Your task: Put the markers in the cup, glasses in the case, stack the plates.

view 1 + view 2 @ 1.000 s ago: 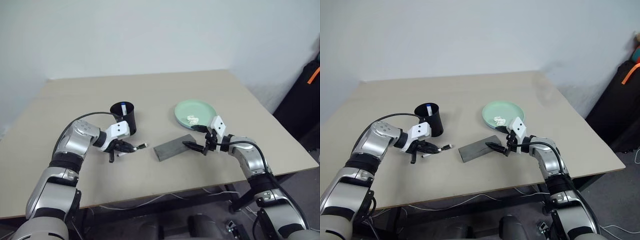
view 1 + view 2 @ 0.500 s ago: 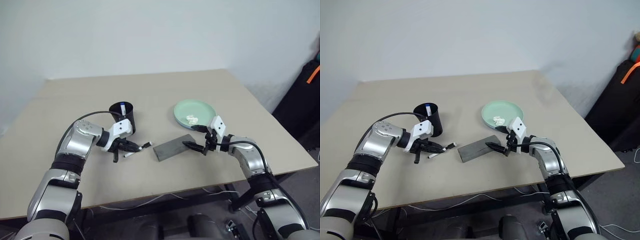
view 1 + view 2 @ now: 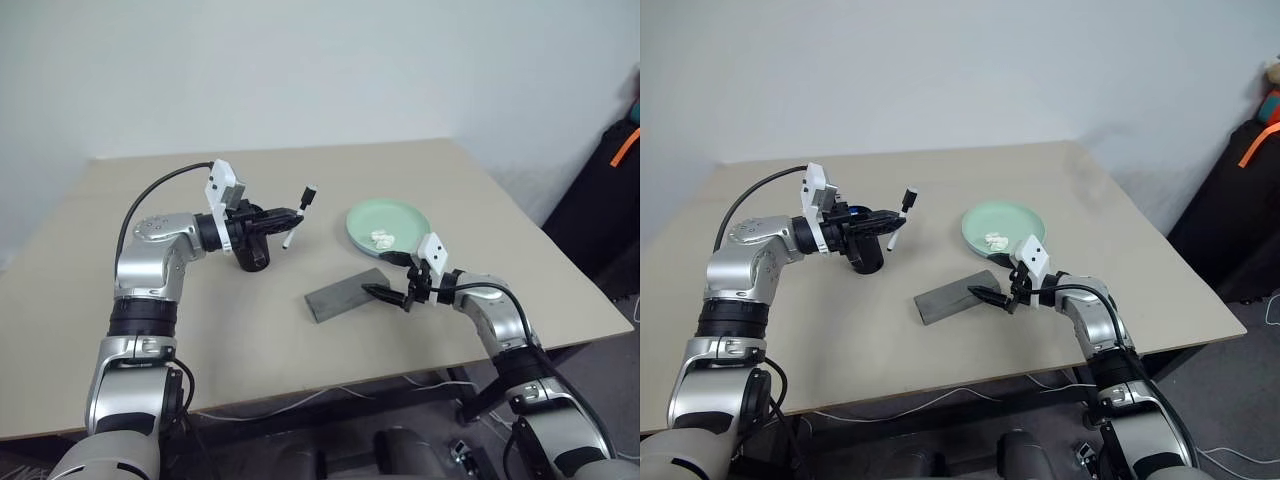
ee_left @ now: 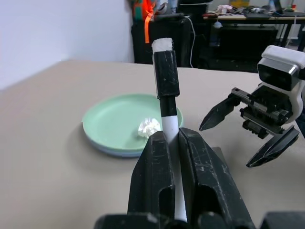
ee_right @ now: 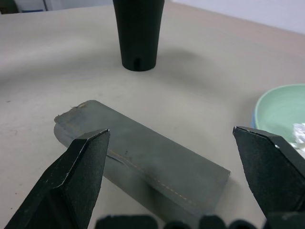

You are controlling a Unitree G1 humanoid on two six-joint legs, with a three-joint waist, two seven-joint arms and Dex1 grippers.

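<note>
The left gripper (image 3: 288, 215) pinches a slim white-barrelled marker (image 3: 299, 212) with a black cap, holding it tilted in the air to the right of the black tapered plastic cup (image 3: 252, 256). The right gripper (image 3: 388, 293) hangs spread wide beside the closed grey felt-like case (image 3: 345, 294), near the mint green round plate (image 3: 390, 224).

Two markers (image 3: 297, 213), one cup (image 5: 137, 32), one case (image 3: 345, 294), stacked plates (image 3: 388, 224).

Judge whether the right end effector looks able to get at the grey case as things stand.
Probably yes. The right end effector hangs open at the near end of the case, which lies flat and closed on the table with nothing between them.
</note>
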